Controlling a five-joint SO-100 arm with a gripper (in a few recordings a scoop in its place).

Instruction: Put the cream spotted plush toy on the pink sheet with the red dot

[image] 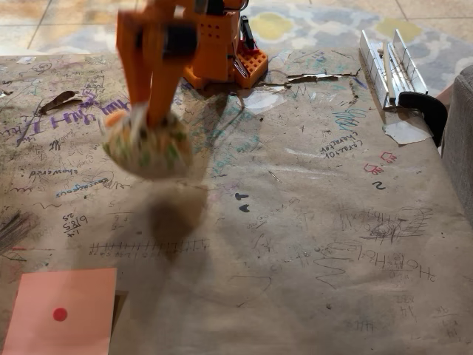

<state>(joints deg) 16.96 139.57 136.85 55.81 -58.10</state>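
Observation:
The cream spotted plush toy hangs in the air above the table at the upper left, blurred by motion, with green and orange spots showing. My orange gripper comes down onto its top and is shut on it. The toy's shadow falls on the paper below it. The pink sheet with the red dot lies flat at the bottom left corner of the fixed view, well below and left of the toy, with nothing on it.
Brown paper covered in scribbles spreads over the table. My arm's orange base stands at the back centre. A clamp with white metal rails sits at the back right. A grey seat edge borders the right side.

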